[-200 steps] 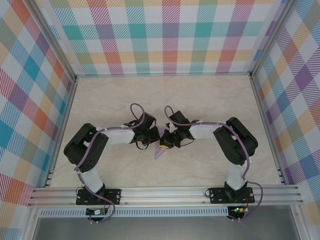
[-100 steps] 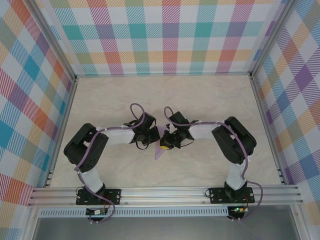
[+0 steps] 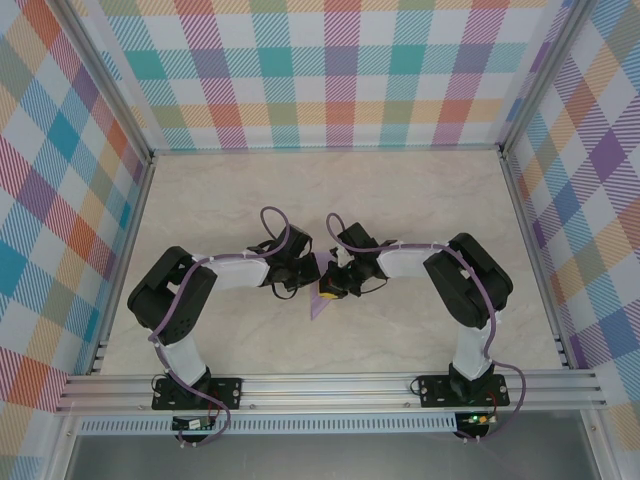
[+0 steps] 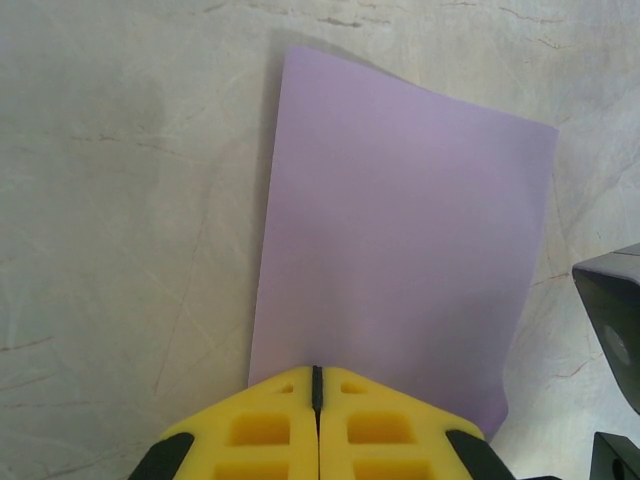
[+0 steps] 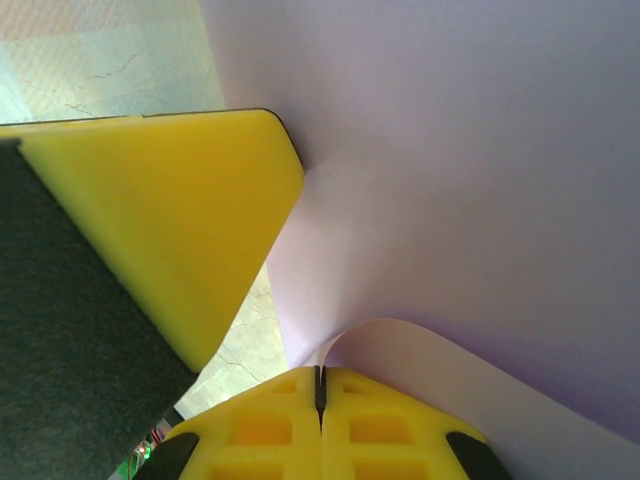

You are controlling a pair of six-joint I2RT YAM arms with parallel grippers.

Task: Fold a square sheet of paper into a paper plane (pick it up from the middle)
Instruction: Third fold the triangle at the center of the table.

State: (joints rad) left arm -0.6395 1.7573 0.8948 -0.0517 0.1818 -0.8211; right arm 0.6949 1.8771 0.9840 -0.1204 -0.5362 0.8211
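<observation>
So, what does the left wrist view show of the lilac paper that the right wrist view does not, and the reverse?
Left wrist view: the lilac paper as a flat sheet with straight edges and two far corners, over the marble table; a black part of the right arm. Right wrist view: the paper curling at the right gripper, with a yellow finger of the left gripper beside it. Both: each gripper's own yellow fingers, shut, the left's pressing on top of the paper, the right's on its edge.
</observation>
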